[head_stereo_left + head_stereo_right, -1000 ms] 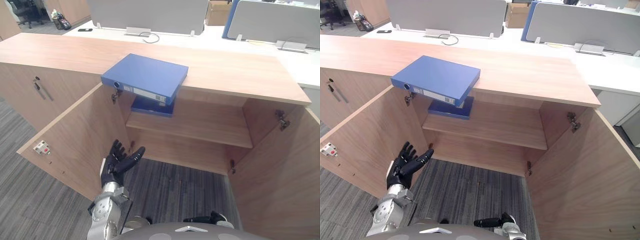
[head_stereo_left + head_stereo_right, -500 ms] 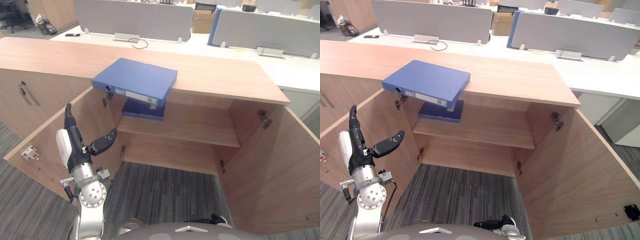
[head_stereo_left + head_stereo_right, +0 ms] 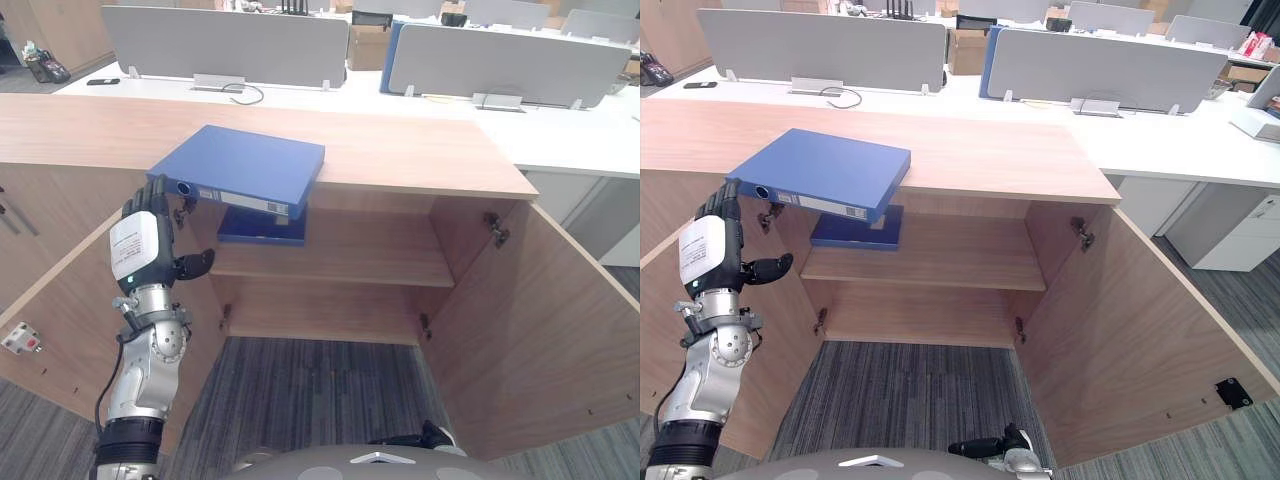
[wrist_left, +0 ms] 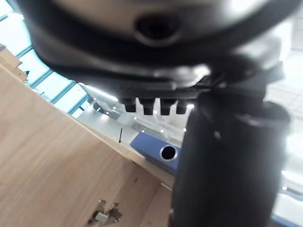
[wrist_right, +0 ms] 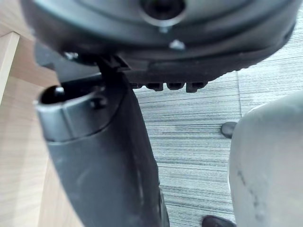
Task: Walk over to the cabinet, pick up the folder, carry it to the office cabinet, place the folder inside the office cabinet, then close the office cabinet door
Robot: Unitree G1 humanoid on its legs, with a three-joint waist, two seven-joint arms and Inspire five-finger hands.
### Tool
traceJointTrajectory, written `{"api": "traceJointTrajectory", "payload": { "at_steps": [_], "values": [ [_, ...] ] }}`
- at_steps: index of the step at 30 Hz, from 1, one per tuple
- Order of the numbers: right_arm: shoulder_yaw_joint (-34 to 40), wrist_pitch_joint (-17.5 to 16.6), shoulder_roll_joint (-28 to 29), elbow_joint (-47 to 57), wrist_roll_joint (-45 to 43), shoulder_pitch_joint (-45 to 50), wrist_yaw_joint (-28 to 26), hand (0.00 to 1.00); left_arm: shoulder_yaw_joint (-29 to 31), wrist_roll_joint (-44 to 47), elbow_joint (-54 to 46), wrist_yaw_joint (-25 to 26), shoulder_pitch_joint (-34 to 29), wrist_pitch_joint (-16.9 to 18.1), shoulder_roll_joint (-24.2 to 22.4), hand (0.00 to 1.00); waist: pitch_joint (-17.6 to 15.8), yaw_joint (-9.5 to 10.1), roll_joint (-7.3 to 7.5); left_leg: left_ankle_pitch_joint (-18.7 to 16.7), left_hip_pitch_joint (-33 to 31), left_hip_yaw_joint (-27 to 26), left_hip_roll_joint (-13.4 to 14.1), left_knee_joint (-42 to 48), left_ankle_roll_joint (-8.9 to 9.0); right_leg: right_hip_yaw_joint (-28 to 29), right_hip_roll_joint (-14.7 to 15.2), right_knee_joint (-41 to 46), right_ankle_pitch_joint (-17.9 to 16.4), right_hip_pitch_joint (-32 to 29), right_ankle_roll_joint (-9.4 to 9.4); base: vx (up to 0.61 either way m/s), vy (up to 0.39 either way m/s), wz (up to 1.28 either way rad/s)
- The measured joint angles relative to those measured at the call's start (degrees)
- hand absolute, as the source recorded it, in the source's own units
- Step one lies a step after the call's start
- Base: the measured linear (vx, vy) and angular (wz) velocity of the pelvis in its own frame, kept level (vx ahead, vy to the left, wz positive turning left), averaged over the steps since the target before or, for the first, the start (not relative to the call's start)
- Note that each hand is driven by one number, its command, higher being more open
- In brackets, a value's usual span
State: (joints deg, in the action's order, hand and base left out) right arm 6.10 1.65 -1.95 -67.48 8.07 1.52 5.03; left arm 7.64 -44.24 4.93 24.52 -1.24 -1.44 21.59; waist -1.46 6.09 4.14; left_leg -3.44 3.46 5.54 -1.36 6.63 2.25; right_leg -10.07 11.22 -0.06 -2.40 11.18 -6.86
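A blue folder [image 3: 240, 170] lies flat on the wooden cabinet top [image 3: 410, 150], its spine corner jutting over the front edge. A darker blue folder [image 3: 262, 225] rests on the shelf [image 3: 350, 255] inside the open cabinet. My left hand [image 3: 143, 245] is raised just left of and below the top folder's jutting corner, fingers straight up, thumb out, touching nothing. In the left wrist view the folder's spine with its ring hole [image 4: 166, 153] shows beyond the fingers. My right hand [image 3: 985, 447] hangs low over the carpet, fingers relaxed and empty.
Both cabinet doors stand wide open: the left door [image 3: 60, 300] right behind my left arm, the right door [image 3: 530, 330] at the right. Desks with grey dividers [image 3: 220, 45] stand beyond the cabinet. Grey carpet [image 3: 320, 390] lies in front.
My left hand has risen from low beside the left door to just under the top folder's corner, palm turning. The camera has swung, shifting the whole scene.
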Motion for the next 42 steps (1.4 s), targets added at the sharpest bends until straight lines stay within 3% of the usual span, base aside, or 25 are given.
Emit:
{"api": "traceJointTrajectory", "payload": {
  "at_steps": [11, 26, 42],
  "values": [
    [-0.04, -1.13, -0.09, 0.31, 2.54, 0.1, -1.56, 1.0, -4.17, -3.52, 6.38, -1.24, 10.68, 0.01, 8.79, 1.0, 0.14, -0.14, 0.44, -0.07, 1.24, -1.23, 0.03, -0.89, -0.08, 1.19, 0.16, -0.06, 0.12, 0.06, 0.18, 0.0, 0.013, -0.07],
    [0.16, -1.14, -0.1, 0.42, 2.77, 0.74, -1.89, 1.0, -4.86, -3.51, 7.68, -1.22, 13.49, -0.1, 9.94, 1.0, 0.46, -0.21, 0.9, -0.09, 1.56, -1.77, -0.05, -1.02, -0.08, 1.67, 0.33, -0.06, 0.17, 0.03, 0.14, 0.0, 0.001, 0.0],
    [0.14, -1.53, -0.39, 0.9, 2.75, 0.9, -1.85, 1.0, -14.97, -3.47, 20.07, -3.27, 22.06, 0.55, 12.34, 1.0, 0.69, -1.84, 1.26, -0.08, 1.88, -2.62, -0.07, -1.07, -0.1, 2.66, 0.46, 0.01, 0.35, -0.25, -0.16, -0.01, 0.006, -0.02]
  ]
}}
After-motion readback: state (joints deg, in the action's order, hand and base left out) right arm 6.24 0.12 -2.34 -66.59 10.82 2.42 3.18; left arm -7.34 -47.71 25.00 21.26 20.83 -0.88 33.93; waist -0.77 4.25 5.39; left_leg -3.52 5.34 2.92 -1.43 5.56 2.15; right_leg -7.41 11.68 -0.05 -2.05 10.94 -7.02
